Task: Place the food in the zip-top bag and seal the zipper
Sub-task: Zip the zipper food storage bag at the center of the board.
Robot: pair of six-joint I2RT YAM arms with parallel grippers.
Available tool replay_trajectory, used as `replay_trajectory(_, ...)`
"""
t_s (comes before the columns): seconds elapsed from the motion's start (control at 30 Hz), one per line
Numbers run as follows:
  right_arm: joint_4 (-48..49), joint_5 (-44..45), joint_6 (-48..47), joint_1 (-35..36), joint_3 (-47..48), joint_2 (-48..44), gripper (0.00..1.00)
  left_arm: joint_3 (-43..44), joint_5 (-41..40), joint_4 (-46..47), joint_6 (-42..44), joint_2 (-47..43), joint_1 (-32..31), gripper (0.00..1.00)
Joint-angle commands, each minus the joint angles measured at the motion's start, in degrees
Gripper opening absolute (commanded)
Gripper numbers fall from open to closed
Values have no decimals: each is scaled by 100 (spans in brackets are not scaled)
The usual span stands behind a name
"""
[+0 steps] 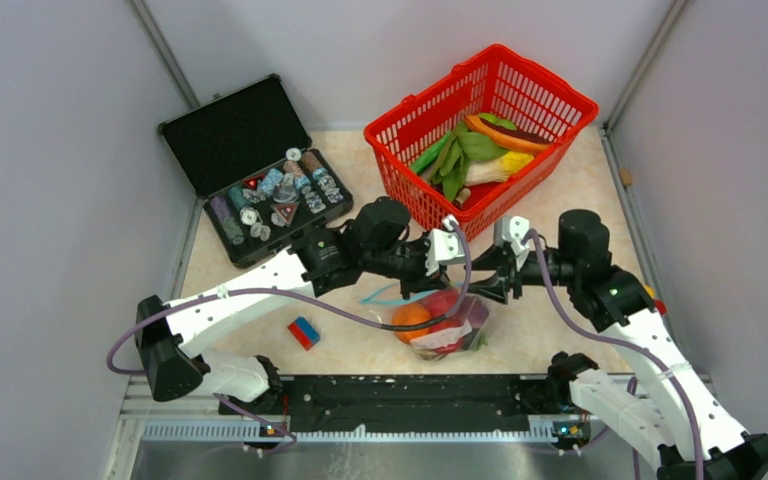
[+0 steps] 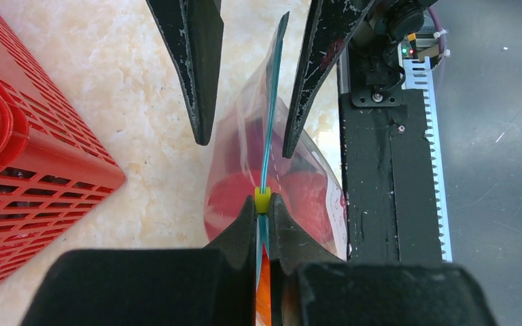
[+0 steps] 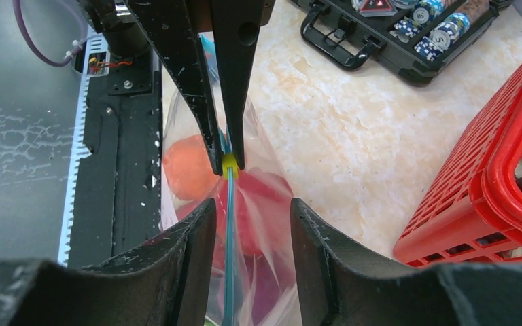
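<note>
Fingers (image 2: pixel 241 234) of the left gripper (image 2: pixel 263 204) are clamped on the thin light-blue zipper (image 2: pixel 270 122) at its small yellow tab (image 2: pixel 263 197), while the right gripper (image 2: pixel 245 146) stands parted with the same strip passing between its jaws. From the pinch, the zipper's long axis is seen running toward 12 o'clock in the left wrist view. It is raised on edge above the clear soft zip-top bag (image 1: pixel 460 335), which rests at 6 o'clock on the table (image 1: pixel 560 330) with the red and orange toy food (image 1: pixel 412 318) inside. The right arm is judged nearer the free length, so a square closure on the strip would be called for.
</note>
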Motion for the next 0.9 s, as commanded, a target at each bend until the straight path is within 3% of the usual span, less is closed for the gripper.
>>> replay_trajectory(0.0,55,-197,-127,102,4,29,43,251,176,307,46,-128,-6,0)
replay_trajectory(0.13,-78,-173,-210,130,14,57,26,250,167,312,44,-137,-3,0)
replay_trajectory(0.3,-208,-51,-276,141,13,33,16,210,111,307,47,-164,-3,0)
replay_trajectory(0.4,-206,92,-318,141,-7,-22,0,138,70,316,46,-218,-3,0)
replay_trajectory(0.87,740,1151,680,144,-712,-1038,0,-1309,-987,395,-171,-1372,29,0)
